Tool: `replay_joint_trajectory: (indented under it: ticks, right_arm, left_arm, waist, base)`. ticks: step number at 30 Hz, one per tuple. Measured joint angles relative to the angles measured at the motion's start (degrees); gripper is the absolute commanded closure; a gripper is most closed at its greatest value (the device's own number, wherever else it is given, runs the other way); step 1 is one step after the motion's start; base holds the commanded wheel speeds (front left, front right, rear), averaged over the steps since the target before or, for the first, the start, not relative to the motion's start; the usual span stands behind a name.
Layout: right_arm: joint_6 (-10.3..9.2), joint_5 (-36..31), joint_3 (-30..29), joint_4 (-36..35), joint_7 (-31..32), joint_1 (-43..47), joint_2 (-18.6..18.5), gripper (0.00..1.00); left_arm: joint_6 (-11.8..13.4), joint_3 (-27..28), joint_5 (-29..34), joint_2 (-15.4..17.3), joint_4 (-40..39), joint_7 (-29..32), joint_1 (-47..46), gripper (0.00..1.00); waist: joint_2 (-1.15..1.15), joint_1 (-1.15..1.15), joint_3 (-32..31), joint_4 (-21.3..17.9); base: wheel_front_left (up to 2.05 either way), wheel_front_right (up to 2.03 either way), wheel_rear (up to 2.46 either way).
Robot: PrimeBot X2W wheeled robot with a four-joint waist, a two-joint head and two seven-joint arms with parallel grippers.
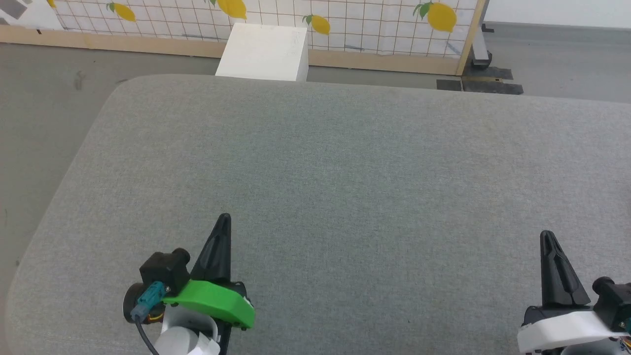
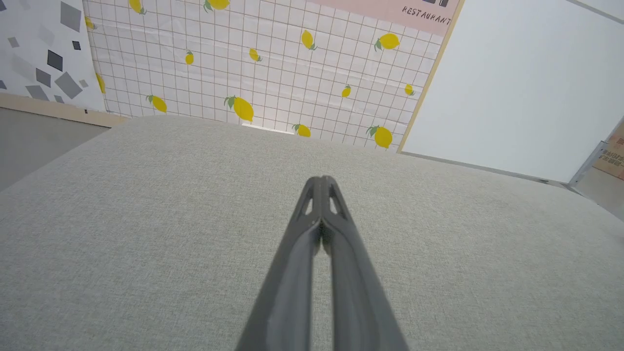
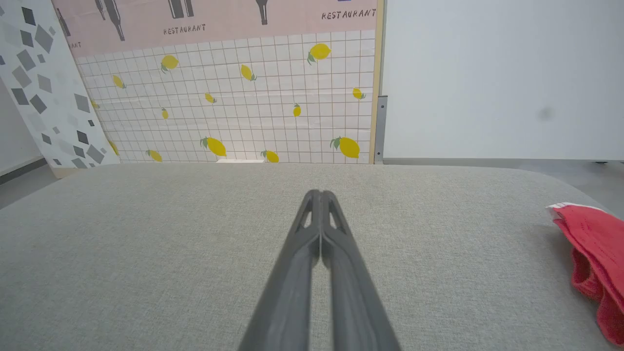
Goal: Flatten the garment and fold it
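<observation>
Judging by how things lie, the task is at its very start. The left gripper [image 1: 224, 220] is closed, its two dark fingers pressed tip to tip with nothing between them. It hangs well above the grey padded surface [image 1: 315, 162]. The right gripper [image 1: 547, 236] is closed and empty too, poised over the same surface well apart from its partner.

The garment [image 3: 592, 243] lies off to the right of the right gripper's fingers, at the edge of the right wrist view. It is a rumpled red heap with a strip of white trim along its top. It rests on the padding near the rounded corner, apart from the fingers and touched by neither gripper. The cloth looks bunched and doubled over itself (how much of it runs past the frame I cannot tell), so no flattening has been done and no fold has been made.

Ahead of both grippers the padding is bare. Beyond its far edge stand a white box [image 1: 263, 52] and a tiled wall panel with lemons [image 1: 374, 24].

Everything is left to do:
- open the fingers and reach the garment
- pull it onto the middle of the padding
- spread it smooth
- fold it
</observation>
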Motion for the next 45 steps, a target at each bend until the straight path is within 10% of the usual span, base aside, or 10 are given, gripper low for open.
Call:
replay_joint_trajectory:
  ticks: [45]
  right_arm:
    - [0.0, -2.18, 3.09, -0.85, 5.08, -1.19, 0.01, 1.0]
  left_arm:
    - [1.85, 3.01, 5.68, 0.0, -4.3, 5.11, 1.55, 1.0]
  waist:
    - [0.0, 0.0, -0.85, -1.44]
  base:
    - [0.0, 0.0, 0.0]
